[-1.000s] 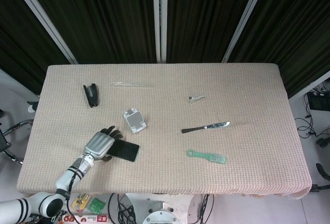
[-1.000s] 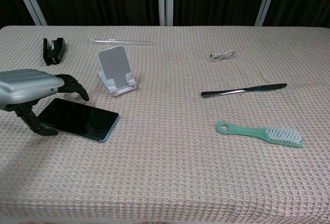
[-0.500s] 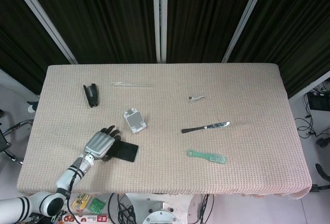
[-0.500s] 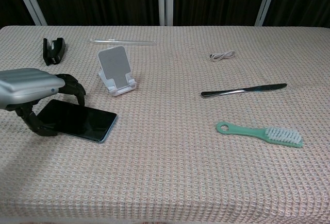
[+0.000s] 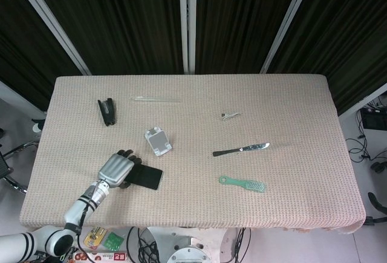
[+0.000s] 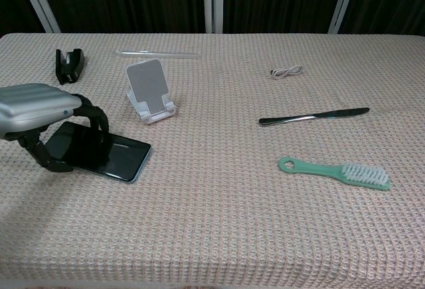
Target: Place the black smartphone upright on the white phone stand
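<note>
The black smartphone (image 5: 149, 177) (image 6: 111, 154) lies near the table's front left, its left end tipped slightly up. My left hand (image 5: 116, 169) (image 6: 36, 103) grips that end, fingers curled over the far edge and the thumb at the near edge. The white phone stand (image 5: 158, 141) (image 6: 150, 90) stands empty a little beyond and to the right of the phone, apart from it. My right hand shows in neither view.
A black stapler (image 5: 107, 111) (image 6: 69, 65) sits at the back left, with a clear rod (image 5: 156, 99) (image 6: 158, 54) behind the stand. To the right lie a small cable (image 5: 230, 116) (image 6: 287, 72), a knife (image 5: 240, 150) (image 6: 313, 116) and a green brush (image 5: 242, 184) (image 6: 335, 173).
The fingers of my left hand have curled down over the phone's far edge and closed on it. The phone's left end has risen slightly and slid a little toward the hand.
</note>
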